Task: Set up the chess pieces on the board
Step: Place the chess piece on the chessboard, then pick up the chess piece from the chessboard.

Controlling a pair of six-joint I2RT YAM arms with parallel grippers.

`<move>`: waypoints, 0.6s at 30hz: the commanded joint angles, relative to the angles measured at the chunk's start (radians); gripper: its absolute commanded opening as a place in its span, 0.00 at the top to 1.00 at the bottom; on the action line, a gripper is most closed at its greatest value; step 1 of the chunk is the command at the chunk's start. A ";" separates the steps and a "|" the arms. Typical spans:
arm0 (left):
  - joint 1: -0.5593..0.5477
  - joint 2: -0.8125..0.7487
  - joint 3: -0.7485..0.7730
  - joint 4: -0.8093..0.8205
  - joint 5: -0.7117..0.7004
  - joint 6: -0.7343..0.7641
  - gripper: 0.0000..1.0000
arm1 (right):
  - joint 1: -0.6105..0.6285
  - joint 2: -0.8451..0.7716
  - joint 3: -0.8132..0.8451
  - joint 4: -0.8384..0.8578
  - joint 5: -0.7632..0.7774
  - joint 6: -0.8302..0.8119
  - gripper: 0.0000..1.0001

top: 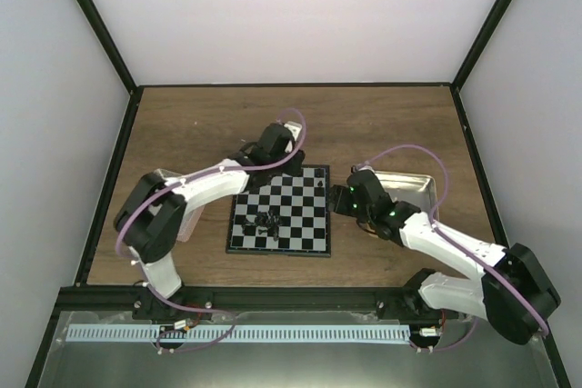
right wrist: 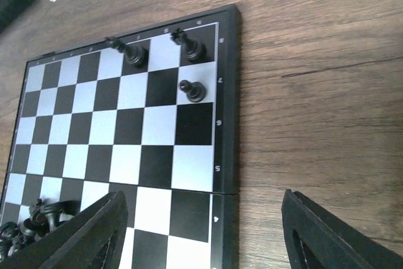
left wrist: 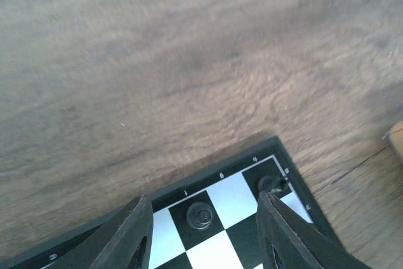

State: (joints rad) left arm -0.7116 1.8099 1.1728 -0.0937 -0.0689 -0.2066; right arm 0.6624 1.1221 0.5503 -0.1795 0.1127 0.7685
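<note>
The board [top: 300, 224] lies flat in the middle of the desk [top: 200, 124]. Most of the chess pieces [top: 265, 221] in view are black ones tumbled in a heap on its near-left part. From the right wrist, three more black pieces [right wrist: 192, 91] stand upright by one far corner. No white ones show in any view. The left tool [left wrist: 203, 234] hangs low over a corner of the board, jaws parted and gripping nothing. A small black piece [left wrist: 200, 215] stands on a dark square in line with the gap between its fingers, and another black piece [left wrist: 272, 184] stands on the corner square beside one finger. The right tool [right wrist: 211, 234] hovers at the board's right edge near a metal tray [top: 414, 186], spread wide and empty. The pieces look very light, hard and smooth, slim at the top and broader at the foot, so an off-centre pinch would likely tip one or squirt it out. The safest hold seems to be across the waist or head from straight above, closing gently. Those in the heap lie crosswise and touching, so one at its rim should be easier to take than one in the middle.
</note>
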 commanded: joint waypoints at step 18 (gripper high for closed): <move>0.046 -0.770 -0.329 -0.001 -0.304 -0.148 0.41 | 0.243 0.428 0.365 -0.052 -0.227 -0.141 0.52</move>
State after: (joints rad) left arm -0.6682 1.1294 0.8871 -0.1406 -0.3000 -0.3641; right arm 0.8555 1.4670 0.8265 -0.1822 -0.1059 0.6582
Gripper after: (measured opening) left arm 0.575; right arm 0.535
